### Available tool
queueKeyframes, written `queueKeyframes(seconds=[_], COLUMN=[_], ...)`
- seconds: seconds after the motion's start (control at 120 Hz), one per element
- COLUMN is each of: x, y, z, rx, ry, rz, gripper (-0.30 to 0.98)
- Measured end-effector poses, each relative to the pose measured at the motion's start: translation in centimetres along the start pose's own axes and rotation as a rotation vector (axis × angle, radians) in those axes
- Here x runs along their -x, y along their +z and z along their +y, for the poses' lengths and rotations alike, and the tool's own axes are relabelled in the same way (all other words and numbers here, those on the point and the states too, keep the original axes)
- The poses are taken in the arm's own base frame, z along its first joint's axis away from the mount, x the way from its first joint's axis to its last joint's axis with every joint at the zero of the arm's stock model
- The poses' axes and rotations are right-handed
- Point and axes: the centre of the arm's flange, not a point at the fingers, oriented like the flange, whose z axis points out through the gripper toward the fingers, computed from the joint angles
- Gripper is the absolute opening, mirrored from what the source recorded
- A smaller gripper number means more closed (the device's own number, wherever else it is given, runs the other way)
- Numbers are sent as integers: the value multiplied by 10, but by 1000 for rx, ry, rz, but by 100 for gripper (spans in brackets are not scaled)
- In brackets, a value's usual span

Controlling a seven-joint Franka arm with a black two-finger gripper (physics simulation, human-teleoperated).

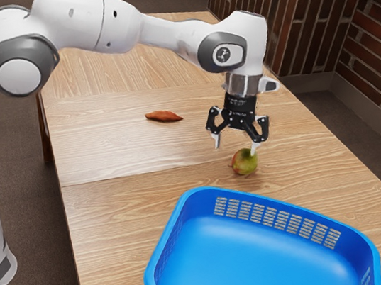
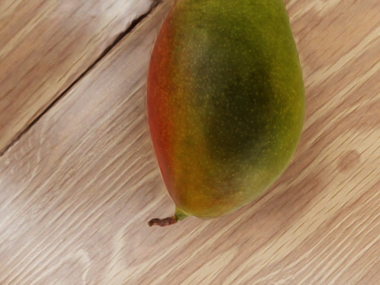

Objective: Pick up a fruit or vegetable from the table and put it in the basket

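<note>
Blushing red down one flank and deep speckled green across the rest, the plump mango [image 1: 244,163], with its crooked brown stem [image 2: 163,221], rests on the surface [image 1: 116,218] beneath the claw [image 1: 235,144], which gapes wide, gripping nothing.

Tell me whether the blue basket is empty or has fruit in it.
Empty: the basket's visible floor is bare, and the mango sits outside it.

Green-red mango [image 2: 228,107] lies on wooden table [image 2: 77,196].
</note>
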Motion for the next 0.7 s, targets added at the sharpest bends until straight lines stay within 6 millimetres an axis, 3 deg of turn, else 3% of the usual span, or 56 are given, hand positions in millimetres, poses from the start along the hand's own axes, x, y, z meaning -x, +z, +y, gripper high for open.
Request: queueKeyframes(seconds=[0.075,0.133,0.3,0.483,0.7], x=[-26,-35,-58,-65,-71], y=[-7,-8,13,20,42], z=[-20,-26,-31,-3,1], rx=[19,27,13,28,38], ry=[-18,-11,18,101,133], rz=[20,30,23,43,24], gripper=[69,69,69,69,69])
